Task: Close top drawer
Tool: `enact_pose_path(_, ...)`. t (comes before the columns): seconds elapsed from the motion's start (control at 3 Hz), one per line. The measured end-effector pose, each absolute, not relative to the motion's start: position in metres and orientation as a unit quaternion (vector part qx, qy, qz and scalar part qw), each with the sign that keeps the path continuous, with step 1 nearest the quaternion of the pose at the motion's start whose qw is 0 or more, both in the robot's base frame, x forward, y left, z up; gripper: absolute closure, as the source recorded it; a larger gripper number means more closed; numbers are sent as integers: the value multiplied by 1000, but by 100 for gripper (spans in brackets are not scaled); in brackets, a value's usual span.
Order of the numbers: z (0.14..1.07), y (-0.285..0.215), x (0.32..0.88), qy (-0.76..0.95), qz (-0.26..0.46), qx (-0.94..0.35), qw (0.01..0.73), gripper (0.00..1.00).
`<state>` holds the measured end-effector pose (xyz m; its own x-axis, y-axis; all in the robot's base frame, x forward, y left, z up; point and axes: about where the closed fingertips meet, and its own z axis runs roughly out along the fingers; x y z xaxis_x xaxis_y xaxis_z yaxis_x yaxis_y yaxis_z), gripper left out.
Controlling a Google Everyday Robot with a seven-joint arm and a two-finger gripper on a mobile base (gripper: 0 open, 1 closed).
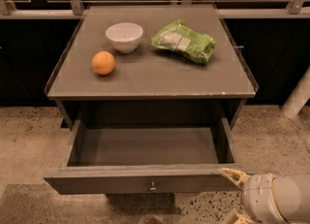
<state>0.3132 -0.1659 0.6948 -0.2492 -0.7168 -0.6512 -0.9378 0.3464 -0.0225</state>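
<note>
The top drawer [111, 183] is pulled out wide from the grey cabinet, and its inside is empty. Its flat grey front faces me, with a small round metal knob [152, 186] at the centre. My gripper [233, 196] is at the bottom right, by the right end of the drawer front. It is open and holds nothing. Its upper finger [233, 174] lies at the drawer front's top right corner. The lower finger is mostly cut off by the bottom edge of the view. The drawers below are hidden.
On the cabinet top [160, 80] stand an orange [103, 63], a white bowl [124, 36] and a green snack bag [184, 42]. A railing and dark glass run behind. A white pole [298, 97] leans at the right. The floor is speckled.
</note>
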Motion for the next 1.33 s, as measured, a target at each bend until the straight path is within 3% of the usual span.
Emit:
enact_pose_path(1.0, 667, -162, 307, 772, 221, -519, 293, 87)
enact_pose_path(1.33, 615, -149, 320, 773, 256, -489, 312, 100)
